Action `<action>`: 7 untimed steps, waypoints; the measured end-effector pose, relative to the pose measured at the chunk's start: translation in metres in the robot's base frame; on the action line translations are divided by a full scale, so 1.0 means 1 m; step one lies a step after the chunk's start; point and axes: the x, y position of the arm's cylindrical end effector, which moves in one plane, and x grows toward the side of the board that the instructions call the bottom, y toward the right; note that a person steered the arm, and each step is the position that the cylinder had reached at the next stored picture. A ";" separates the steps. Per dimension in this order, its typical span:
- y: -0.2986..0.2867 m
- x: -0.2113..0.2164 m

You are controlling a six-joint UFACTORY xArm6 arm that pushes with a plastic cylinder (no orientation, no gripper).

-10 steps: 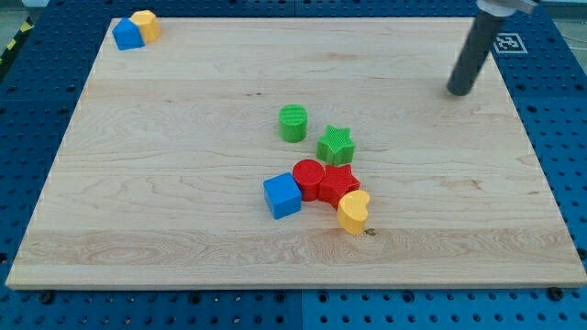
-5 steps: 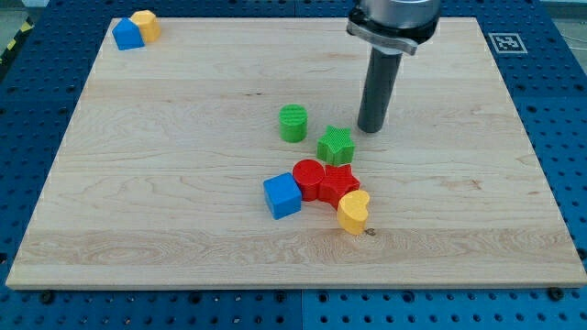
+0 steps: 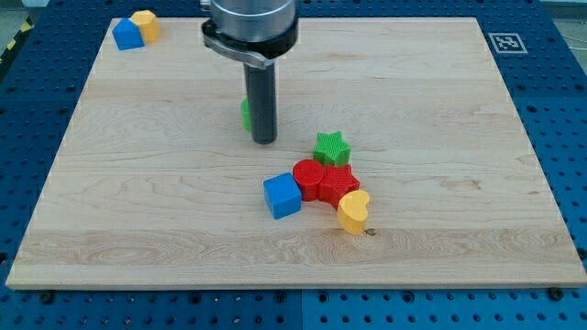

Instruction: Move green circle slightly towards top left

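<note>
The green circle [image 3: 245,113] is almost wholly hidden behind my rod; only a green sliver shows at the rod's left edge, left of the board's middle. My tip [image 3: 264,140] rests on the board just below and right of that sliver, touching or nearly touching the circle. The green star [image 3: 332,148] lies to the tip's right, above the red pair.
A red circle [image 3: 309,178] and a red block [image 3: 340,182] sit together below the star, with a blue cube [image 3: 282,196] to their left and a yellow heart [image 3: 354,212] at their lower right. A blue block [image 3: 127,35] and a yellow block [image 3: 145,23] sit at the wooden board's [image 3: 138,211] top left corner.
My rod swept from the view's top right to left of the middle. The green circle moved up and left. The green star shifted slightly left and down.
</note>
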 end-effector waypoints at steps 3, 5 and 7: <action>-0.004 -0.012; -0.008 -0.018; 0.003 -0.021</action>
